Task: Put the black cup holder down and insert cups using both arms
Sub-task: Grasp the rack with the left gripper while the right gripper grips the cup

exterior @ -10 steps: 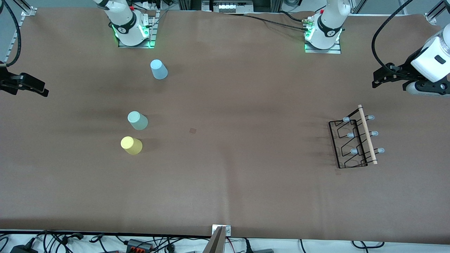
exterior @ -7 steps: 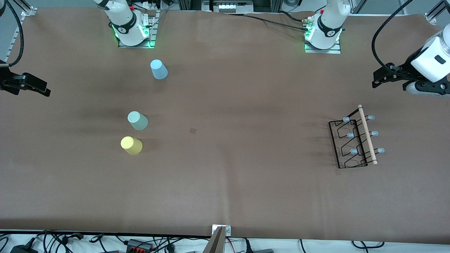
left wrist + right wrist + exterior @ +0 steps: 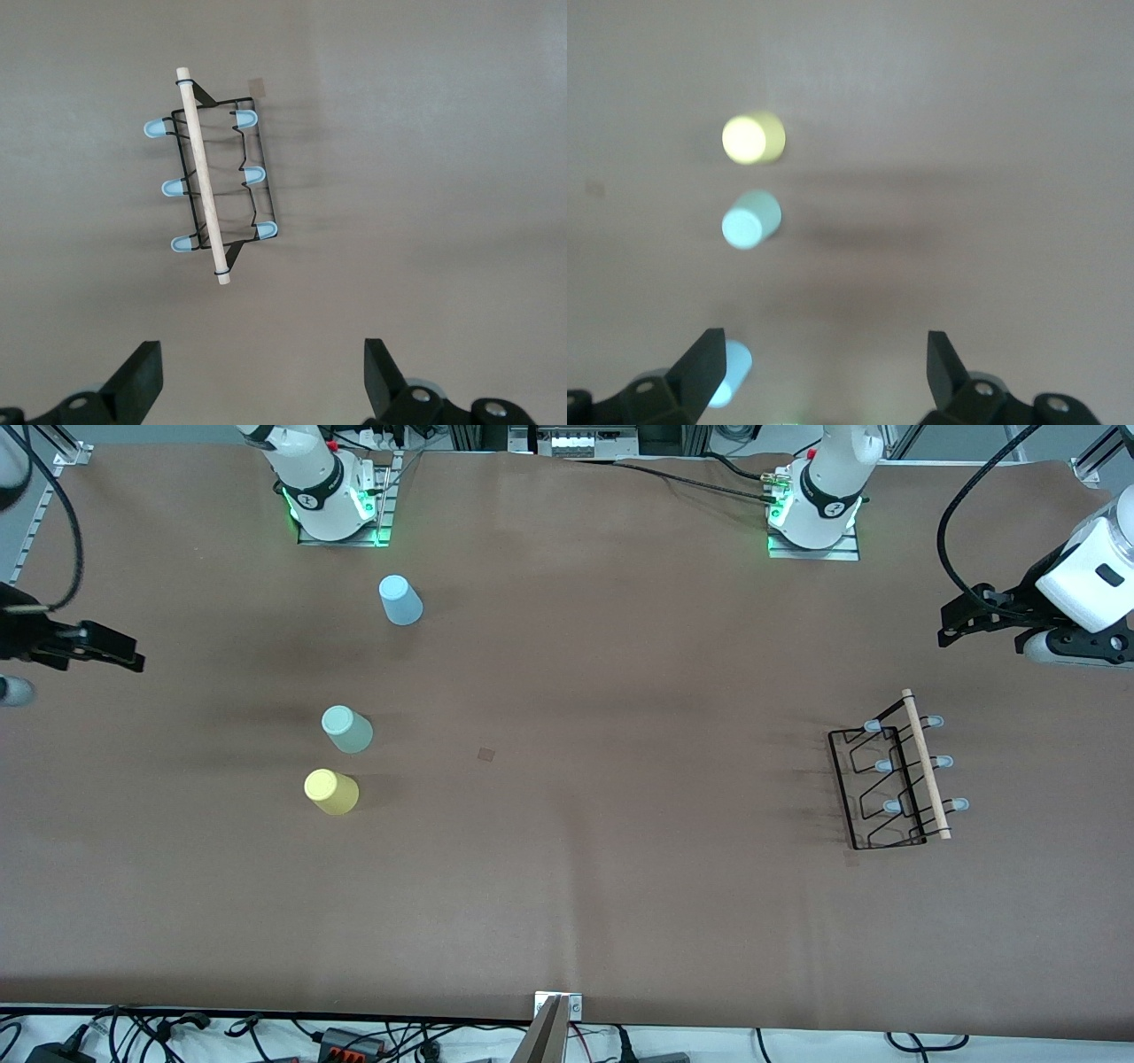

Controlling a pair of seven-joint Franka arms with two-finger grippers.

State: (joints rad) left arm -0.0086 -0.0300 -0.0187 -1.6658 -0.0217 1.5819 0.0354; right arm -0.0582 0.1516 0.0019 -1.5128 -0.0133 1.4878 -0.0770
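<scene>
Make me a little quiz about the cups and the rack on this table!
1. True or false: the yellow cup sits on the black cup holder.
2. Which cup is nearest the front camera? A) light blue cup B) mint green cup C) yellow cup
3. Fill in: the left tool hangs open above the ____.

Key: 1 false; 2 C; 3 black cup holder.

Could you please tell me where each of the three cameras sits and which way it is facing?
Front view: high across the table, facing both arms' bases; left pincer and right pincer show.
Left wrist view: on the left arm, looking down on the black cup holder; open left pincer.
Right wrist view: looking down on the yellow cup; open right pincer.
Shared: the holder, front and left wrist.
</scene>
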